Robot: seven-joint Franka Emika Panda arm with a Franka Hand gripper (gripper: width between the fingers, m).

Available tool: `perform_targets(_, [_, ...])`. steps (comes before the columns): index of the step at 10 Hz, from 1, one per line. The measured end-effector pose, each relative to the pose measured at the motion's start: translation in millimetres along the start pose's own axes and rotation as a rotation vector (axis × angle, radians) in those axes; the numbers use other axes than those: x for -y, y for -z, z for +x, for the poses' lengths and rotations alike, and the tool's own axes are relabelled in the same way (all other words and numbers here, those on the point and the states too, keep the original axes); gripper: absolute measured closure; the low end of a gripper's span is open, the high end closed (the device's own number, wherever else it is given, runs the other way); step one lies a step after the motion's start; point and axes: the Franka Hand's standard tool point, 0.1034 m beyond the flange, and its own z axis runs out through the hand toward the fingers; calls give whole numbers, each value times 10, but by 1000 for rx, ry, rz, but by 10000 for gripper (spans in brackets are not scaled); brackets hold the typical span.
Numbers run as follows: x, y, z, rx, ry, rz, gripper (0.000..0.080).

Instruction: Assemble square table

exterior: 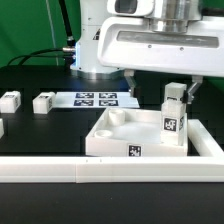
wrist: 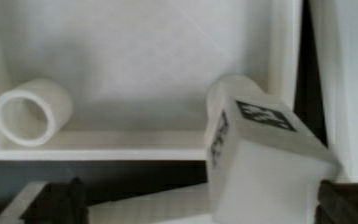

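The white square tabletop [exterior: 112, 135] lies upside down, rim up, near the front rail. One white tagged leg block [exterior: 172, 115] stands upright in its corner on the exterior view's right. My gripper [exterior: 163, 88] hangs over that leg's top with its dark fingers [exterior: 193, 88] spread on either side, open, with the leg close to the right finger. In the wrist view the leg [wrist: 265, 150] stands at the right, by the right finger. A round corner socket [wrist: 30, 112] shows on the tabletop floor [wrist: 140, 70]. Two more leg blocks [exterior: 43, 101] [exterior: 10, 100] lie at the exterior view's left.
The marker board [exterior: 97, 99] lies flat behind the tabletop. A long white border rail [exterior: 100, 171] runs along the front. Another white block [exterior: 2, 127] is cut off by the exterior view's left edge. The arm's base [exterior: 95, 45] stands at the back.
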Motion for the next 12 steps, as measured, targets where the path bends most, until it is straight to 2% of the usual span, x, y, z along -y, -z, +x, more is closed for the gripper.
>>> perform_targets(2, [-201,30,18,7,89,3,150])
perform_targets(4, [-315,42,54,4,53,3,150])
perform_targets(8, [-323,35,49,4,62,3,150])
perform_targets(9, [-432,22,29,-2,95,12,150])
perform_targets(11, [-698,-106,-121,-24,105,4,150])
perform_targets(12, [-752,-181,-194,-28,103,-2,150])
